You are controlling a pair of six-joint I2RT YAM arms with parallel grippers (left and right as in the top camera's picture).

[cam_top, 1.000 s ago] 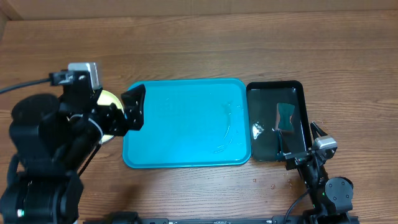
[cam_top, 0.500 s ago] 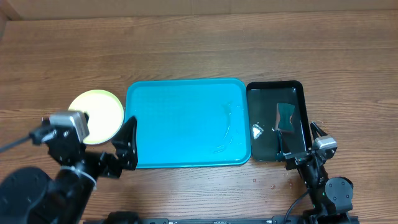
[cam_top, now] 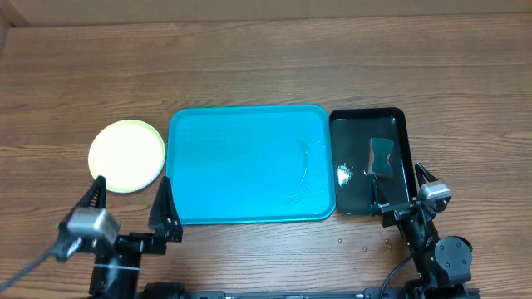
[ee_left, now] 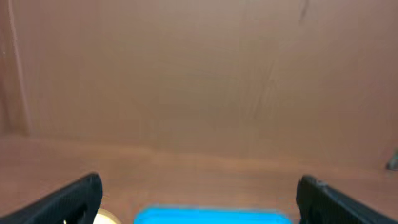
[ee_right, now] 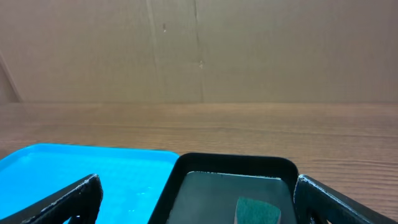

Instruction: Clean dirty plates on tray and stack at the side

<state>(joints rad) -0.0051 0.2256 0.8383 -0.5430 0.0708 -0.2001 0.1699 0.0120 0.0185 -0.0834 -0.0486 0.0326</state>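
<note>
A yellow-green plate [cam_top: 127, 156] lies on the wooden table just left of the turquoise tray [cam_top: 249, 164]. The white and light blue plates are not in view. The tray holds no plates, only a few water streaks at its right side. My left gripper [cam_top: 131, 204] is open and empty at the table's front edge, in front of the plate and the tray's left corner. In the left wrist view its fingers [ee_left: 199, 202] frame the tray's far edge. My right gripper [cam_top: 406, 199] is open and empty at the front right; its wrist view [ee_right: 199, 208] looks over the tray [ee_right: 81, 174].
A smaller black tray [cam_top: 398, 124] stands right of the turquoise tray, with a green sponge [cam_top: 382, 155] and a small white glare of light in it. It also shows in the right wrist view [ee_right: 230, 160] with the sponge [ee_right: 258, 211]. A cardboard wall closes the back.
My left arm has pulled back from over the plate and the tray's left edge to the table's front edge, uncovering the yellow-green plate. The right arm has not moved.
</note>
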